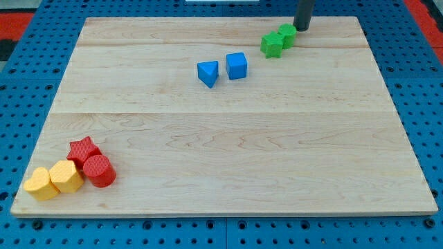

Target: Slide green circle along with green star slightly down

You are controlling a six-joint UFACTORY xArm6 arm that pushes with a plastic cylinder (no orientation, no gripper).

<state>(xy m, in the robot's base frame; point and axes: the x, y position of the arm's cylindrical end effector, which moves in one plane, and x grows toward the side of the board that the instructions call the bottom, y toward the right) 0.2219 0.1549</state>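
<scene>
Tip (302, 28): near the top edge of the board, toward the top right corner, just right of the upper green block, touching or almost touching it.
Pincer: none here, only a plain dark rod, so no open or shut to tell.
Green blocks: two (286, 33) (272, 45), pressed together near the top edge, one down and left of the other; the lower left one is the star, the upper right one the circle.
Blue cube (237, 66): below and left of the greens.
Blue triangle (208, 72): just left of the cube.
Red star (84, 151): near the bottom left corner.
Red cylinder (100, 171): touching the star.
Yellow blocks: two (66, 176) (41, 184), side by side, closest to the bottom left corner.
Board (242, 159): light wood.
</scene>
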